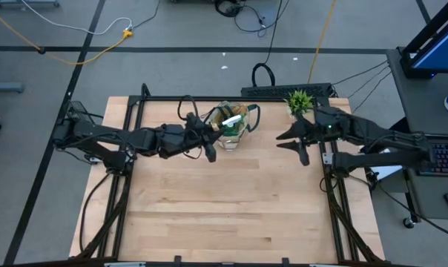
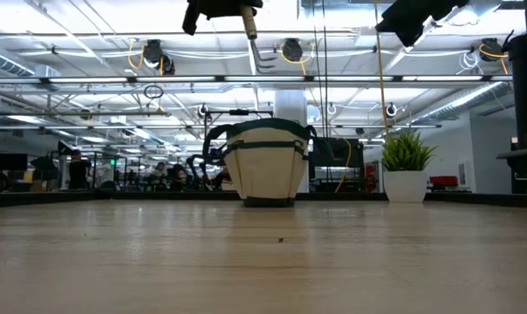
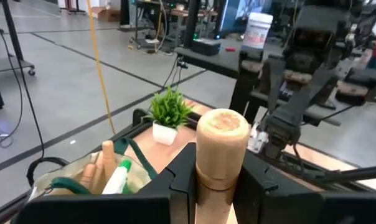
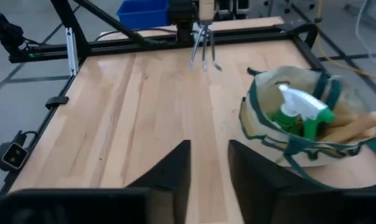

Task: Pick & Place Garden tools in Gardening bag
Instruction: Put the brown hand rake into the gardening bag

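Beige fabric marks the gardening bag (image 1: 231, 126) standing upright near the table's (image 1: 224, 215) far edge, where we see a green spray bottle (image 4: 300, 112) and wooden handles (image 4: 350, 127) poking from its mouth. Our left gripper (image 3: 216, 180) hangs in the air just beside the bag, clamped on the wooden handle of the hand rake (image 4: 203, 46), tines pointing down. Our right gripper (image 1: 298, 143) waits well apart near the potted plant (image 1: 300, 101), fingers spread with nothing between

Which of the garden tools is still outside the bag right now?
The hand rake: the left gripper holds it by its wooden handle, above the table beside the gardening bag. The spray bottle and other wooden handles sit inside the bag.
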You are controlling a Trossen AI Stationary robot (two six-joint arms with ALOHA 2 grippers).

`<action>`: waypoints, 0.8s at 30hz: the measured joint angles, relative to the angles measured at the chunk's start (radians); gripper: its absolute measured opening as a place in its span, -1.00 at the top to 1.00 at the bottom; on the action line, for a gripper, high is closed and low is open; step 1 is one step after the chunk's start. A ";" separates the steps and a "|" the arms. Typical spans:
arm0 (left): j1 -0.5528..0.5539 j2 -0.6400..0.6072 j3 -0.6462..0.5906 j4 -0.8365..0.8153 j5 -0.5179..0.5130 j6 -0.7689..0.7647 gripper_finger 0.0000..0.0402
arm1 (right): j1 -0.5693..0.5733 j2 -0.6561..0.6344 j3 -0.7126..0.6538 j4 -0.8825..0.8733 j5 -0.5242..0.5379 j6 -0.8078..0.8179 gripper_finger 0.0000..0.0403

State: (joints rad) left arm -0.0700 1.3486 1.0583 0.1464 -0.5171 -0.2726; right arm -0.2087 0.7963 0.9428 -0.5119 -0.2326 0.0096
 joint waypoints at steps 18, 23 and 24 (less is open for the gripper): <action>0.016 -0.004 -0.001 -0.002 0.000 0.000 0.68 | -0.050 -0.175 0.000 -0.113 0.000 -0.056 0.92; 0.016 -0.004 -0.001 -0.001 0.001 0.000 0.68 | -0.050 -0.214 0.000 -0.124 0.000 -0.050 0.92; 0.016 -0.004 -0.001 -0.001 0.001 0.000 0.68 | -0.050 -0.220 -0.001 -0.130 0.000 -0.049 0.93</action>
State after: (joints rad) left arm -0.0540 1.3449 1.0576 0.1452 -0.5163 -0.2729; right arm -0.2588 0.5761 0.9422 -0.6415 -0.2328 -0.0395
